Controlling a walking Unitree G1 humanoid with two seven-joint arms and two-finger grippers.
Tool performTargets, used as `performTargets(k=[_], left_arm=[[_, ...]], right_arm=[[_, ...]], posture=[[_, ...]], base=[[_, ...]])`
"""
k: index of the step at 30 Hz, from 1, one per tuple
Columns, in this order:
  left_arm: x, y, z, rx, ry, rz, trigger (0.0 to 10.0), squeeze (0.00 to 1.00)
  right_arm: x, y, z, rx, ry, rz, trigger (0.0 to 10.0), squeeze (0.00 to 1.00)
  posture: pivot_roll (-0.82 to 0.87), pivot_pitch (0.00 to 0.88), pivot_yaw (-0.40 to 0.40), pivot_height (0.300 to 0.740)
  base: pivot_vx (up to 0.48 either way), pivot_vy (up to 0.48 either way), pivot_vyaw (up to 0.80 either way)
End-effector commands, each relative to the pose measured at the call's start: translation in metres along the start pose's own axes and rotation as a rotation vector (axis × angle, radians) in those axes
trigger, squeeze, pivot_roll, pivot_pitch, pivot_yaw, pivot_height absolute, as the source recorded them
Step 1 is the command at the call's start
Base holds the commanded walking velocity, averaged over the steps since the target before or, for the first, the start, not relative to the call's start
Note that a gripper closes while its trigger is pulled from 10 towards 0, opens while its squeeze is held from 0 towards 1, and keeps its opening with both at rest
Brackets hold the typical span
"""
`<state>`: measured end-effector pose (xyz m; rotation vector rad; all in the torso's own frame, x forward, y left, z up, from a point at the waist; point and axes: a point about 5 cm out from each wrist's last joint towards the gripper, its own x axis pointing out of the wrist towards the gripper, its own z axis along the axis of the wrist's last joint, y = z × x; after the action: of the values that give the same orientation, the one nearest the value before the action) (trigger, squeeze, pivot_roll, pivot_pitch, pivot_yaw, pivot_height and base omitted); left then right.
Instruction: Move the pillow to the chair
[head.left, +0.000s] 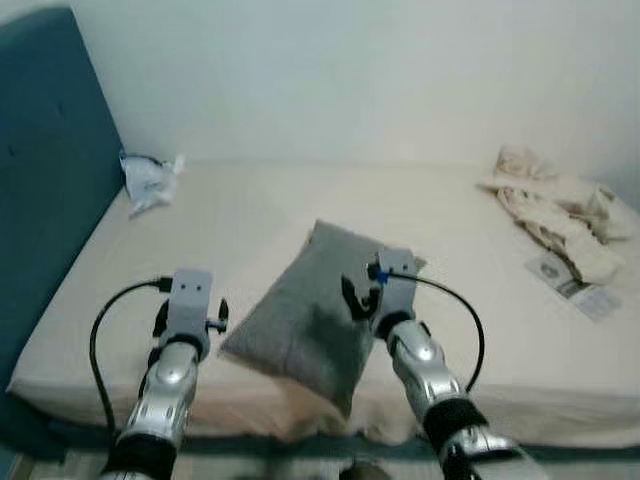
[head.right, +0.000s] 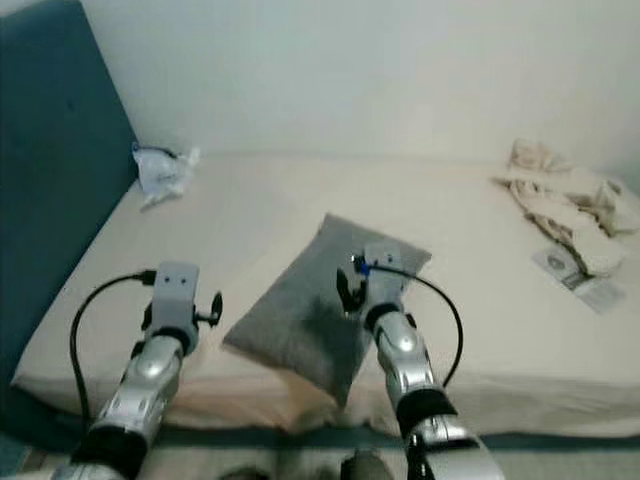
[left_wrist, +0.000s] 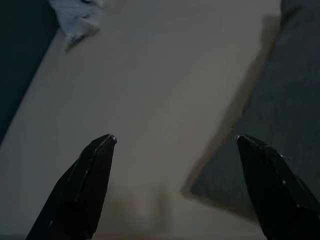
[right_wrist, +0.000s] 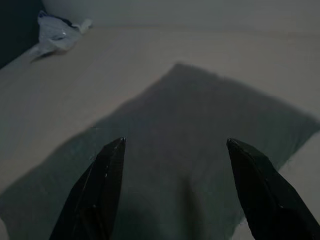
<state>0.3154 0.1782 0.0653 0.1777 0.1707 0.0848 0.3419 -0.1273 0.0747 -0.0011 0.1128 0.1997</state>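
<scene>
Grey pillow (head.left: 310, 310) on beige bed (head.left: 250, 215), well away from white wall (head.left: 350, 80).

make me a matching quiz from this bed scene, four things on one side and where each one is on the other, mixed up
Things:
1. grey rectangular fabric pillow
2. crumpled white plastic bag
3. rumpled cream cloth
4. left claw

Places:
A. far right side of the beige bed
B. open above bare sheet, beside the pillow's corner
C. by the blue headboard
D. near front edge, under the open right claw

Pairs: 1-D, 2-C, 3-A, 4-B
</scene>
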Motion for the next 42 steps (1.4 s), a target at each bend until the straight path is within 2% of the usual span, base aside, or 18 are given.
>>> performTargets(k=[1, 7, 12, 20, 21, 22, 24, 27, 28, 29, 32, 34, 35, 36, 37, 39, 40, 42], left_arm=[[0.000, -0.003, -0.003, 0.029, 0.020, -0.028, 10.0, 0.00], [0.004, -0.001, 0.003, 0.035, 0.008, -0.034, 10.0, 0.00], [0.005, 0.006, 0.008, 0.037, -0.007, -0.021, 10.0, 0.00], [0.006, 0.023, 0.012, -0.047, 0.005, -0.052, 10.0, 0.00], [0.006, 0.033, 0.011, -0.126, 0.025, -0.061, 10.0, 0.00], [0.006, 0.033, 0.011, -0.126, 0.025, -0.061, 10.0, 0.00], [0.006, 0.044, 0.009, -0.244, 0.048, -0.069, 10.0, 0.00], [0.007, 0.056, 0.006, -0.460, 0.094, -0.099, 10.0, 0.00], [0.005, 0.054, 0.001, -0.596, 0.167, -0.180, 10.0, 0.00], [0.005, 0.054, 0.001, -0.596, 0.167, -0.180, 10.0, 0.00], [-0.002, 0.045, -0.009, -0.739, 0.279, -0.294, 10.0, 0.00], [-0.006, 0.041, -0.010, -0.815, 0.278, -0.326, 10.0, 0.00], [-0.006, 0.041, -0.010, -0.815, 0.278, -0.326, 10.0, 0.00], [-0.007, 0.039, -0.010, -0.870, 0.267, -0.333, 10.0, 0.26], [-0.009, 0.036, -0.010, -0.917, 0.263, -0.346, 10.0, 0.76], [-0.010, 0.034, -0.010, -0.945, 0.262, -0.355, 10.0, 0.76], [-0.012, 0.024, -0.010, -1.040, 0.236, -0.370, 10.0, 1.00], [-0.013, 0.021, -0.009, -1.082, 0.224, -0.371, 10.0, 1.00]], right_arm=[[-0.002, -0.003, -0.001, 0.004, -0.008, -0.017, 10.0, 0.00], [-0.003, -0.006, 0.000, -0.006, -0.013, -0.028, 10.0, 0.00], [-0.003, -0.009, 0.010, 0.017, -0.082, -0.027, 10.0, 0.00], [-0.008, -0.016, 0.023, -0.032, -0.158, -0.006, 10.0, 0.00], [-0.010, -0.020, 0.023, -0.024, -0.161, -0.011, 10.0, 0.00], [-0.010, -0.020, 0.023, -0.024, -0.161, -0.011, 10.0, 0.00], [-0.012, -0.024, 0.023, -0.016, -0.166, -0.027, 10.0, 0.00], [-0.013, -0.027, 0.023, -0.014, -0.160, -0.032, 10.0, 0.00], [-0.013, -0.027, 0.022, -0.004, -0.158, -0.032, 10.0, 0.00], [-0.013, -0.027, 0.022, -0.004, -0.158, -0.032, 10.0, 0.00], [-0.014, -0.026, 0.021, -0.003, -0.153, -0.028, 10.0, 0.00], [-0.014, -0.027, 0.021, -0.003, -0.153, -0.026, 10.0, 0.00], [-0.014, -0.027, 0.021, -0.003, -0.153, -0.026, 10.0, 0.00], [-0.014, -0.027, 0.021, 0.002, -0.153, -0.026, 10.0, 0.00], [-0.014, -0.027, 0.021, 0.007, -0.152, -0.027, 10.0, 0.00], [-0.014, -0.028, 0.021, 0.010, -0.151, -0.027, 10.0, 0.00], [-0.014, -0.027, 0.021, 0.015, -0.147, -0.024, 10.0, 0.00], [-0.014, -0.027, 0.021, 0.016, -0.146, -0.022, 10.0, 0.00]], posture=[[-0.04, 0.093, -0.003, 0.603], [-0.03, 0.096, 0.003, 0.598], [-0.03, 0.101, 0.001, 0.578], [-0.03, 0.108, -0.006, 0.573], [-0.04, 0.112, -0.001, 0.563], [-0.04, 0.112, -0.001, 0.563], [-0.04, 0.114, -0.002, 0.553], [-0.04, 0.116, -0.008, 0.553], [-0.04, 0.116, -0.011, 0.553], [-0.04, 0.116, -0.011, 0.553], [-0.04, 0.114, -0.012, 0.553], [-0.04, 0.114, -0.013, 0.553], [-0.04, 0.114, -0.013, 0.553], [-0.04, 0.114, -0.016, 0.553], [-0.04, 0.112, -0.017, 0.553], [-0.03, 0.111, -0.018, 0.553], [-0.04, 0.113, -0.023, 0.553], [-0.04, 0.113, -0.023, 0.553]], base=[[0.000, 0.000, 0.00], [0.000, 0.000, 0.00], [0.000, 0.000, 0.00], [0.000, 0.000, 0.00], [0.000, 0.000, 0.00], [0.000, 0.000, 0.00], [0.000, 0.000, 0.00], [0.000, 0.000, 0.00], [0.000, 0.000, 0.00], [0.000, 0.000, 0.00], [0.000, 0.000, 0.00], [0.000, 0.000, 0.00], [0.000, 0.000, 0.00], [0.000, 0.000, 0.00], [0.000, 0.000, 0.00], [0.000, 0.000, 0.00], [0.000, 0.000, 0.00], [0.000, 0.000, 0.00]])
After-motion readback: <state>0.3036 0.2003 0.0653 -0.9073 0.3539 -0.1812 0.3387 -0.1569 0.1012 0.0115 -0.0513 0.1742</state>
